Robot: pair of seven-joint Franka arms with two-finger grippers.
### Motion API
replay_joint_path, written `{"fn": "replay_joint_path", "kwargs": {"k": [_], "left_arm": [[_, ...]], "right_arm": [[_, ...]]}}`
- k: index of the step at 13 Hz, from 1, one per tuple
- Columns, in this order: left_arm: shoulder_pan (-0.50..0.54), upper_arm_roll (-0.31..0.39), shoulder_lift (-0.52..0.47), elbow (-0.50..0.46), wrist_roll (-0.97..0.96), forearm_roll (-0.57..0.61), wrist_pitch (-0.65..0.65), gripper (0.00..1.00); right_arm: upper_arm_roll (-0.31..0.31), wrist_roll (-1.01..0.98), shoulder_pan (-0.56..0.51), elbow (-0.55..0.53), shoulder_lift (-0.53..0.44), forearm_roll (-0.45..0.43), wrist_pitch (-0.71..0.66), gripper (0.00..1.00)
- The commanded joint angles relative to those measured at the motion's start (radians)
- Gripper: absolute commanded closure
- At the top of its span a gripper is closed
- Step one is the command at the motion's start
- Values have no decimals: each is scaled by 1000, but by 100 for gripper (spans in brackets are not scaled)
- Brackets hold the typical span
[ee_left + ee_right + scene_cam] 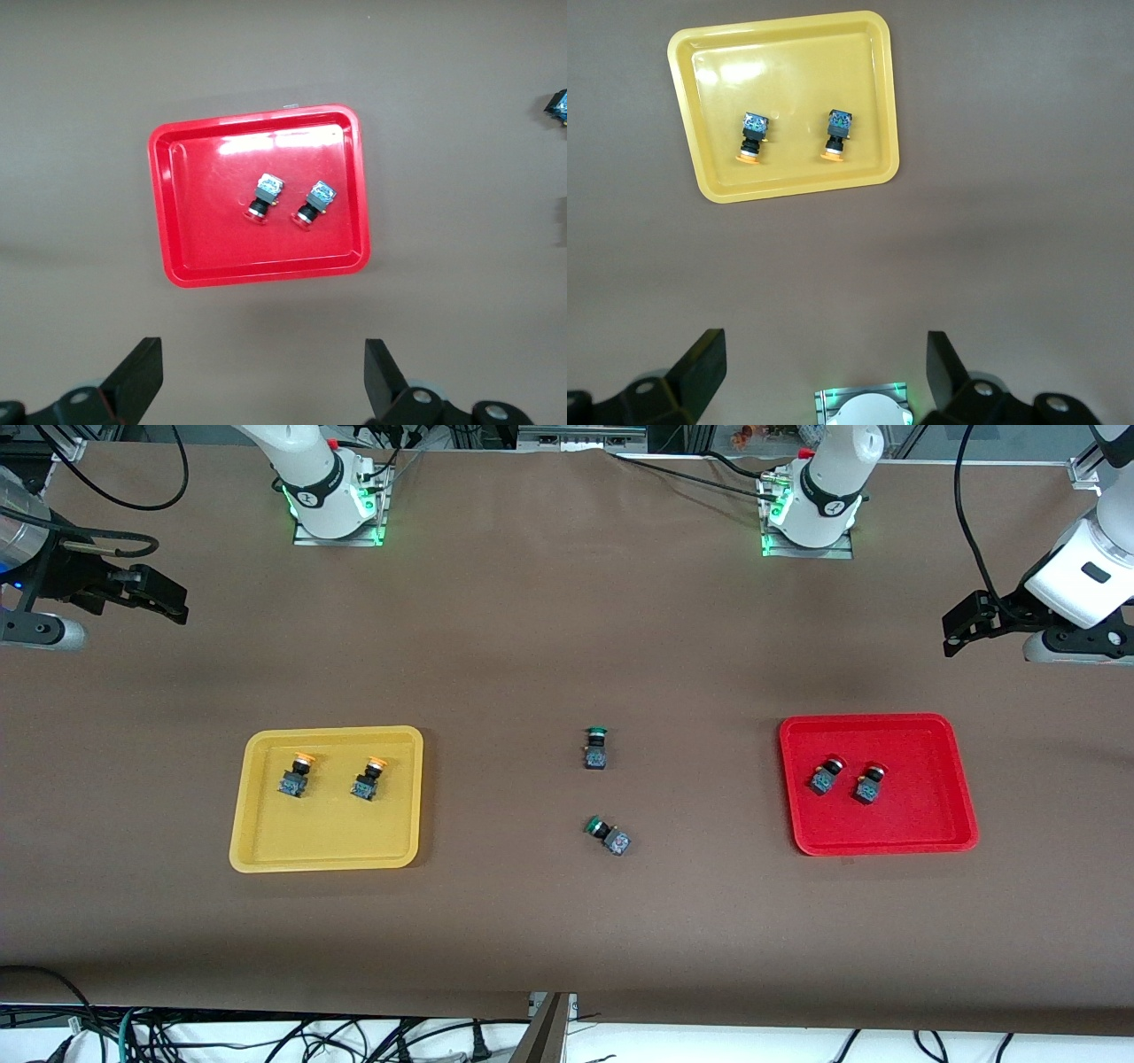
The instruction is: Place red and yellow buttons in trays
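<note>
A: Front view. Yellow tray (257, 841) sits toward the right arm's end of the table (532, 629); two yellow buttons (296, 775) (368, 779) lie side by side in it, apart from each other and clear of the rim. Red tray (886, 837) sits toward the left arm's end with two red buttons (826, 776) (869, 783) in it, close together, in the part of the tray farther from the camera.

B: Between the trays?

A: Two green buttons (595, 747) (609, 836) on bare cloth, well apart from both trays, one nearer the camera than the other. Wide open cloth all round, especially toward the bases.

B: Grippers?

A: Left gripper (961, 624) hangs over the table edge at its own end, up in the air. Right gripper (164, 598) hangs over the other end. The right waits, the left moves slowly. Can't judge the fingers from here.

B: Left wrist view?

A: Left gripper (263, 376) has its fingers (142, 372) spread wide, nothing between. Red tray (168, 204) below with both red buttons (262, 197) (314, 203), caps pointing the same way. A dark button body (556, 104) clips the frame edge.

B: Right wrist view?

A: Right gripper (826, 367) also spread and empty. Yellow tray (695, 168) with both yellow buttons (752, 137) (836, 135). It also shows the arm's base (861, 407), lit green.
</note>
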Motion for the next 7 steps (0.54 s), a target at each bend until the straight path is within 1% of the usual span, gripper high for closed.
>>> {"fn": "replay_joint_path", "kwargs": {"k": [1,3,7], "left_arm": [[-7,10,34,49,5,-26,-18,0],[-8,4,56,77,2,-23,-31,0],[-5,7,56,78,6,-21,-43,0]], "right_arm": [[10,-10,-10,-2,-8,-10,-6,0],[10,-9,-10,-2,-8,-8,-5,0],[10,-9,-10,-2,-8,-8,-5,0]]}}
